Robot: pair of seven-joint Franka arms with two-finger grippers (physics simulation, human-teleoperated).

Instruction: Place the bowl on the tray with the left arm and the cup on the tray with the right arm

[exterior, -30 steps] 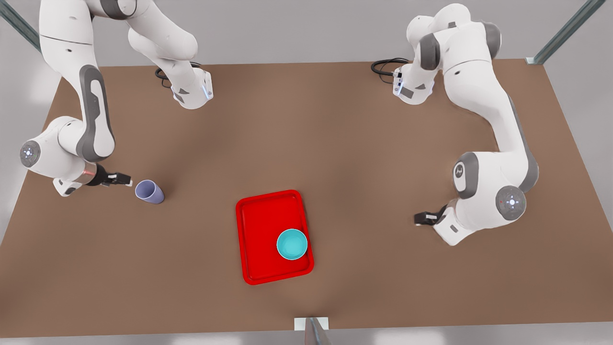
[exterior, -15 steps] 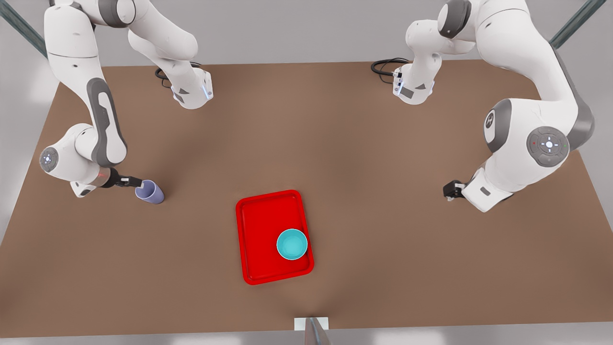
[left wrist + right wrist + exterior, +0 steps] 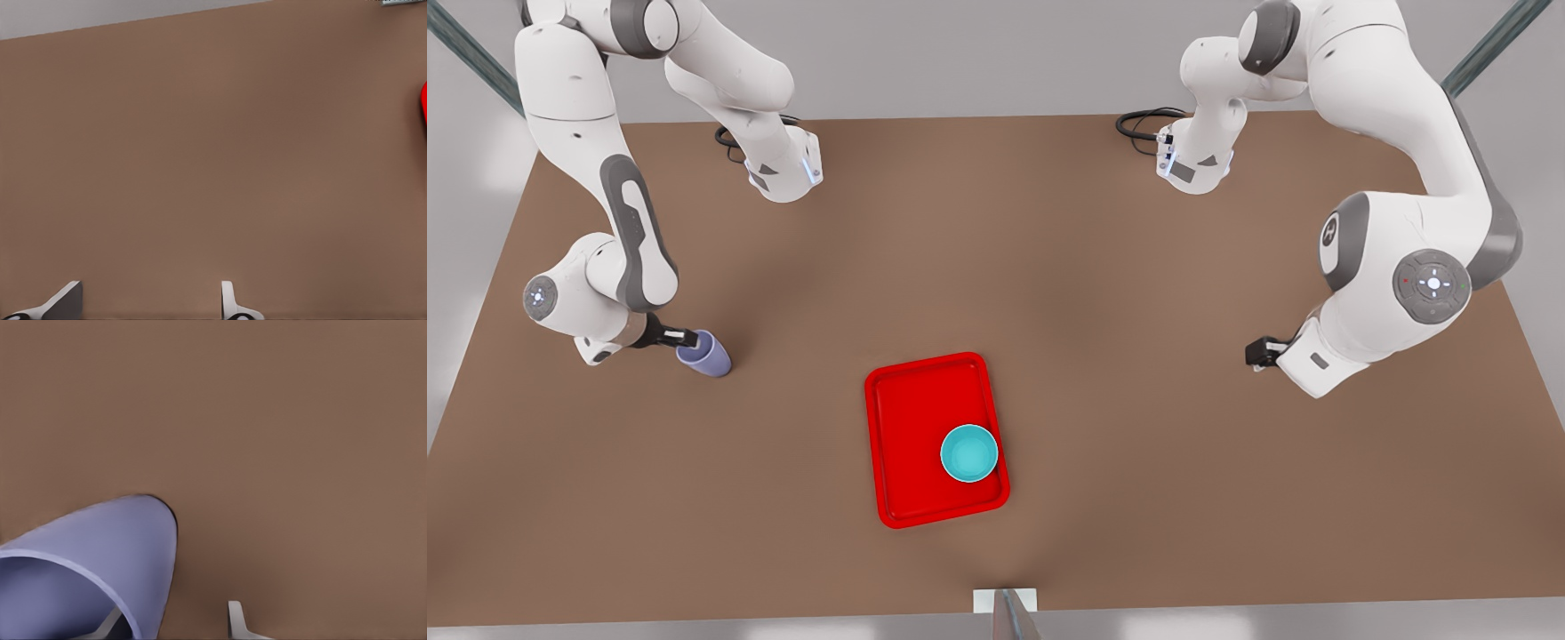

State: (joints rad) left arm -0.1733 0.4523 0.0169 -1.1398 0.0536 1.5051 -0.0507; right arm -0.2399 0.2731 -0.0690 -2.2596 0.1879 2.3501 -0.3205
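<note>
Right gripper (image 3: 690, 339) at the cup (image 3: 704, 354), fingers spread astride its rim, one inside, one outside, on the table (image 3: 1049, 267) toward the front view's left. Bowl (image 3: 969, 452) resting in the tray (image 3: 911, 418), near one corner. Left gripper (image 3: 1258, 353) spread, holding nothing, waiting well apart at the front view's right.

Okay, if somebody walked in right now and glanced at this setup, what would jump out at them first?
Most likely the bright red tray near the middle of the brown table, with the turquoise bowl sitting in its corner. Next, on the front view's left, the right pincer has reached the rim of the lavender cup, one finger inside it and the other outside. The left pincer waits open on the front view's right.
</note>
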